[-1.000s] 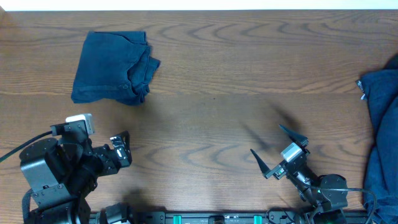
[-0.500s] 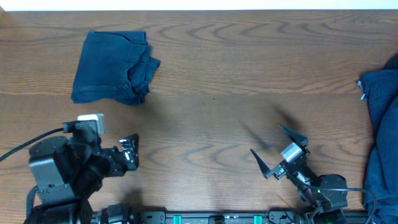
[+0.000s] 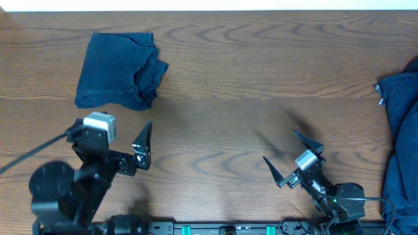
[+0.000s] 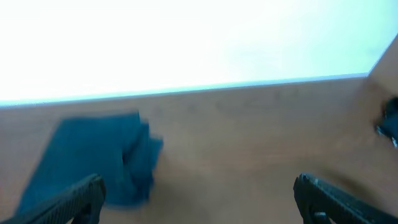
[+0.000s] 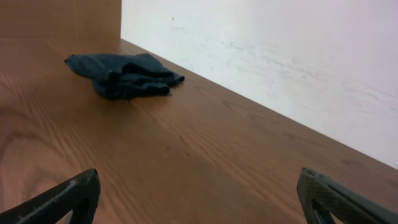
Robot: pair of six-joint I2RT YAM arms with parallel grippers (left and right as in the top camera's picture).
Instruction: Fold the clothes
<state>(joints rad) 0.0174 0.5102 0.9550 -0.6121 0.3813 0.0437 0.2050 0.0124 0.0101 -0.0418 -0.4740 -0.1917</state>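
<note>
A folded dark navy garment (image 3: 117, 70) lies at the table's far left. It also shows blurred in the left wrist view (image 4: 93, 162) and far off in the right wrist view (image 5: 124, 74). A pile of more navy clothes (image 3: 400, 143) hangs over the table's right edge. My left gripper (image 3: 140, 149) is open and empty, near the front left, below the folded garment and apart from it. My right gripper (image 3: 290, 156) is open and empty over bare wood at the front right, left of the pile. Both jaws show wide apart in the wrist views (image 4: 199, 205) (image 5: 199, 205).
The wooden table (image 3: 222, 111) meets a white wall (image 5: 280, 56) along its far edge. A dark bit of the pile (image 4: 390, 121) shows at the right edge of the left wrist view. The arm bases stand along the front edge.
My left arm has turned and swung its gripper up and to the right, towards the folded garment. The right arm and both garments have not moved.
</note>
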